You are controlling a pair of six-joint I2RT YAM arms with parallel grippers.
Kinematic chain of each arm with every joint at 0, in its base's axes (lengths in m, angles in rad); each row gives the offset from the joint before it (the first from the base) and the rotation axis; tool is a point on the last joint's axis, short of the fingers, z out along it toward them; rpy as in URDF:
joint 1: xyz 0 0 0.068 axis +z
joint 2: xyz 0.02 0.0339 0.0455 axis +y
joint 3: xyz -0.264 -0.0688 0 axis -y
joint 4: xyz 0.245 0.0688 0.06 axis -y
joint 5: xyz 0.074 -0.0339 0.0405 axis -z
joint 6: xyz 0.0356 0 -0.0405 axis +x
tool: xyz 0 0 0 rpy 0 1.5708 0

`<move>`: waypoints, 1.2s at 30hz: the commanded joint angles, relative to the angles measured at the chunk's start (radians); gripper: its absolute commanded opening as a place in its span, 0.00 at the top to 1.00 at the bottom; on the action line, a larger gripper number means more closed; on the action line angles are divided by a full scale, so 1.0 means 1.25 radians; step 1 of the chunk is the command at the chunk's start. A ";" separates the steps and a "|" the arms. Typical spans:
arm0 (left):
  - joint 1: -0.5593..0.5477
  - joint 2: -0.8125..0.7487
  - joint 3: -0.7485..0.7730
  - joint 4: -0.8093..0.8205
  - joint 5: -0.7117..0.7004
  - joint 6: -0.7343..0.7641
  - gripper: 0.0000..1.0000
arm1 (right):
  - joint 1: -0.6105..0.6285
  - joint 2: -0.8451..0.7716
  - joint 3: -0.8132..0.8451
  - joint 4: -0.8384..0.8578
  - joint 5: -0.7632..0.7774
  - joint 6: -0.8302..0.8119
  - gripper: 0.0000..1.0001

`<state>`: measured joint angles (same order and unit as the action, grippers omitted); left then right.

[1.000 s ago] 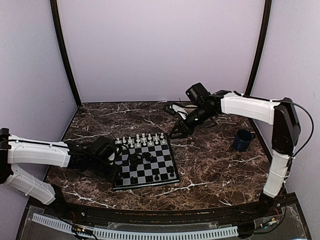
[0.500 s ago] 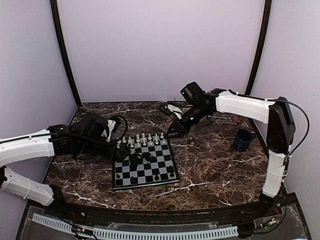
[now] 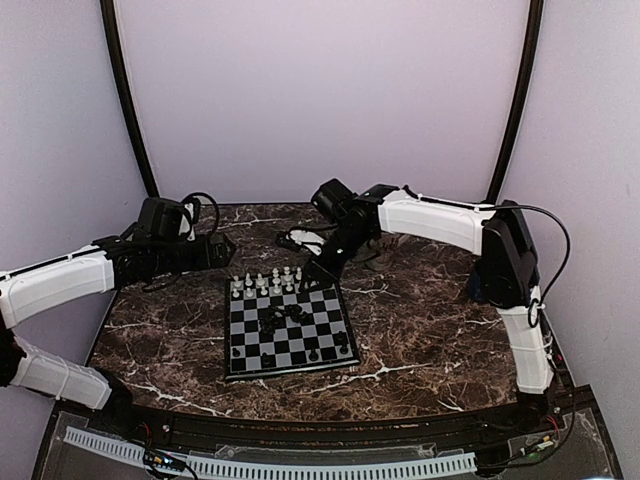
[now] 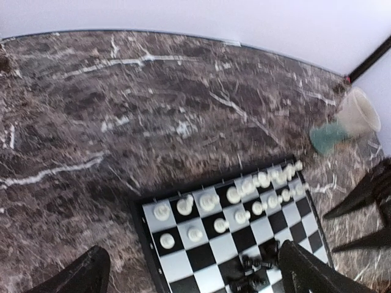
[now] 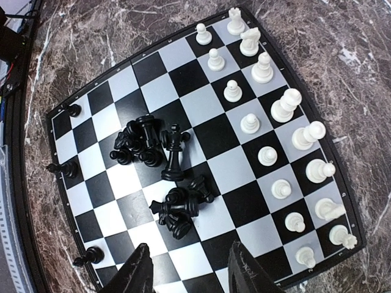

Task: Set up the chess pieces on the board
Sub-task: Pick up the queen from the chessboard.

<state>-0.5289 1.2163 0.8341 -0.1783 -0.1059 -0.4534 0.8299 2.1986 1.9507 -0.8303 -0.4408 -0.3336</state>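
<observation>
The board [image 3: 300, 346] lies mid-table. White chess pieces [image 3: 270, 283] stand in its two far rows. Black pieces [image 3: 285, 318] lie heaped in the middle, and a few stand along the near row. My left gripper [image 3: 222, 248] hangs open above the table, back and left of the board, with nothing between its fingers [image 4: 79, 278]. My right gripper [image 3: 318, 270] hovers over the board's far right corner, open and empty. In the right wrist view the board [image 5: 232, 165] fills the frame, with white pieces [image 5: 285, 105] at the right, toppled black pieces [image 5: 177, 207] near the gripper [image 5: 192, 278], and a black pawn [image 5: 74, 110] standing.
A blue mug [image 4: 339, 125] sits on the marble beyond the board's far right; in the top view the right arm mostly hides it. Purple walls and black corner posts close in the table on three sides.
My left gripper has opened and pulled up and back from the board's left edge. My right arm has swung left, from the back right to the board's far edge.
</observation>
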 commanded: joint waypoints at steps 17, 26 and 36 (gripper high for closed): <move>0.049 -0.039 -0.022 0.221 0.199 -0.141 0.08 | 0.110 0.177 0.185 -0.078 0.132 -0.044 0.63; 0.048 -0.016 -0.017 0.171 0.234 -0.157 0.12 | 0.122 0.212 0.218 -0.068 0.179 -0.036 0.64; 0.048 -0.010 -0.018 0.183 0.239 -0.171 0.13 | 0.137 0.243 0.235 -0.076 0.196 -0.037 0.64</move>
<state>-0.4740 1.2060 0.8162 0.0349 0.1776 -0.6537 0.9817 2.4706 2.2131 -0.9211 -0.2138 -0.3840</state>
